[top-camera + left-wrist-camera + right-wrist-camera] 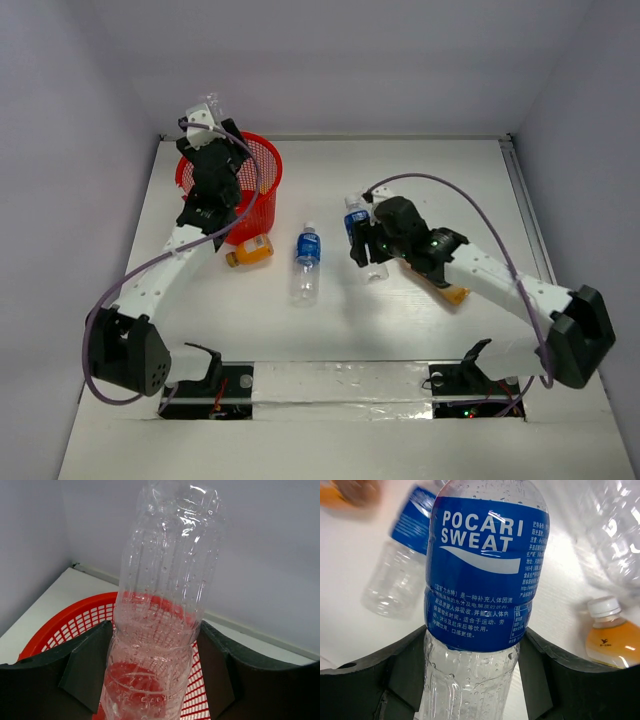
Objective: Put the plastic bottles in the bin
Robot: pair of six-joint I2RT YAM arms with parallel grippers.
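Note:
My left gripper (212, 138) is shut on a plain clear bottle (210, 106) and holds it above the red mesh bin (262, 160). In the left wrist view the clear bottle (165, 590) sits between the jaws of the left gripper (152, 675), with the bin (60, 625) below. My right gripper (362, 240) is shut on a blue-labelled bottle (355, 214), just above the table. In the right wrist view this bottle (485, 580) fills the right gripper (475, 675). Another blue-labelled bottle (307, 262) lies mid-table and also shows in the right wrist view (402, 560). An orange bottle (250, 250) lies by the bin.
A second orange bottle (455, 293) lies partly under my right arm and shows in the right wrist view (610, 640). A clear bottle (377, 270) lies beside my right gripper. The back wall stands close behind the bin.

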